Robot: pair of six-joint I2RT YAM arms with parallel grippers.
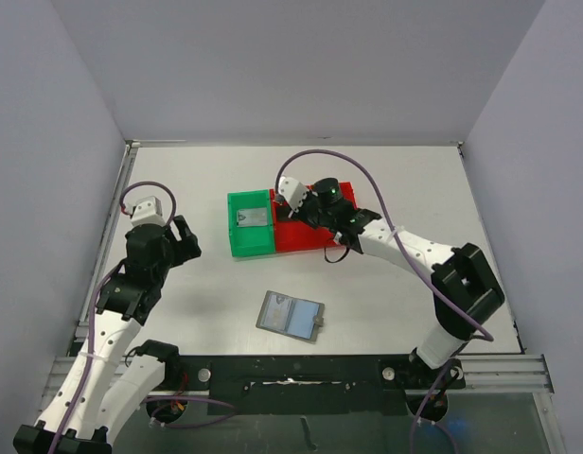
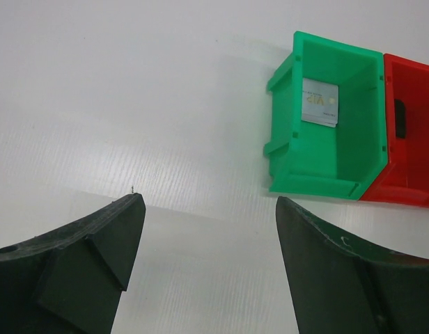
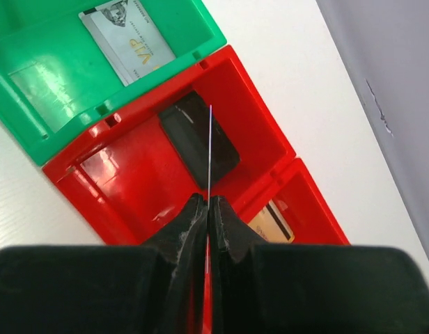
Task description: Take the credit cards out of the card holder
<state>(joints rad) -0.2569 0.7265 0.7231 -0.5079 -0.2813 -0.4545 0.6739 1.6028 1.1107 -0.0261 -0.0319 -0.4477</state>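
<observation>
The left fingers (image 1: 189, 239) are spread wide with nothing between them, raised above the bare bench (image 1: 415, 180) at its left side. Ahead of them and to their right stands the green bin (image 2: 319, 167), well apart from the fingertips. The silvery card (image 2: 319, 102) lies flat on that bin's floor, printed face up.

Further right, on the side towards the arm bases, the card holder (image 1: 290, 315) lies opened flat on the bench. Its bluish-grey inside faces up and its small tab sticks out at the right edge. It is well apart from both sets of fingers, on the arm-base side of the right ones. Whether any card sits in its pockets cannot be told.

The red bin (image 3: 124, 174) touches the green bin's right wall. The right fingers (image 3: 207, 205) hang over it, pressed together and pinching an edge-on card (image 3: 209, 139), which shows only as a thin pale line rising from the fingertips. Its colour cannot be told. Just beyond those fingertips, behind that line, the black card (image 3: 197, 136) lies on the red bin's floor. To the right of the fingertips is a further red compartment (image 3: 308, 202), with a tan card (image 3: 274, 221) partly hidden by the fingers inside it.
</observation>
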